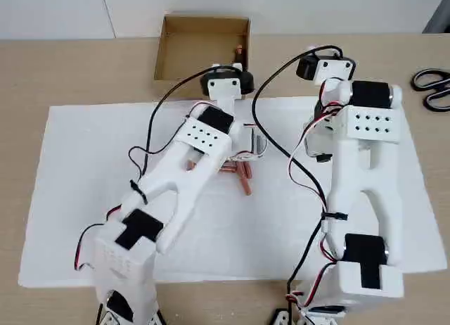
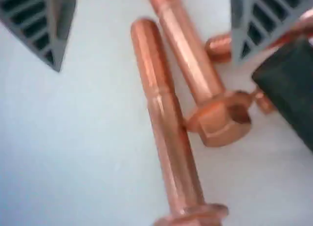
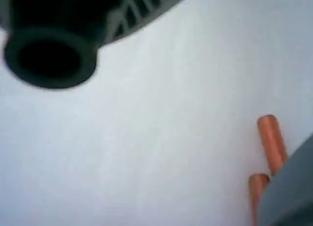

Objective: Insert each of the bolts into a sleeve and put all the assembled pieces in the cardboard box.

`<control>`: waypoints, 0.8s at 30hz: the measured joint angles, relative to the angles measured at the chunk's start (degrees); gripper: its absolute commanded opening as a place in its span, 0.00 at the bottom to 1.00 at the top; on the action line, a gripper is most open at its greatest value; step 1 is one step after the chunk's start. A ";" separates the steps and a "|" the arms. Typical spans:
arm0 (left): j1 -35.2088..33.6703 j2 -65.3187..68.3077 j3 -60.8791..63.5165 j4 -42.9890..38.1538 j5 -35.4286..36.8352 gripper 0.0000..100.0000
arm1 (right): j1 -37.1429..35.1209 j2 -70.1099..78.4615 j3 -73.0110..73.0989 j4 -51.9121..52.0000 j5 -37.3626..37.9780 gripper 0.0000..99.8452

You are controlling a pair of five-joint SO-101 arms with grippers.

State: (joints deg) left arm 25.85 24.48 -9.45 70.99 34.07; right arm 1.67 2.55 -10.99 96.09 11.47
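1. Hovering low over the bolts [image 2: 168, 138], the left gripper [image 2: 146, 62] has its fingers [image 2: 44, 25] well apart and clamped on nothing.
2. Two copper bolts lie side by side on the white sheet [image 1: 91, 198], between those fingers.
3. A black sleeve [image 3: 49, 57] sits at the right arm [image 1: 365, 163], at 3 o'clock of the bolt pile. I cannot tell whether it is gripped there.
4. The cardboard box [image 1: 169, 51] stands at 12 o'clock of the pile, well apart.
5. The step in hand looks like picking one bolt.
6. The next move calls for closing on a single shank without dragging its neighbour, then lining it up with the sleeve's bore.
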 measured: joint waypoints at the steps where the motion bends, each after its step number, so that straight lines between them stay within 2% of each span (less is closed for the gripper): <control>1: 0.09 0.70 0.00 -0.79 0.70 0.21 | 0.00 0.00 0.00 0.00 0.00 0.00; 13: 2.55 2.81 0.00 -9.32 3.60 0.21 | 0.00 0.00 0.00 0.00 0.00 0.00; 24: 0.26 2.81 0.00 -12.75 3.78 0.21 | 0.00 0.00 0.18 0.00 0.00 0.00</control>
State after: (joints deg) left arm 26.11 27.30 -9.45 58.24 37.85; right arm 1.67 2.55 -10.81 96.09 11.47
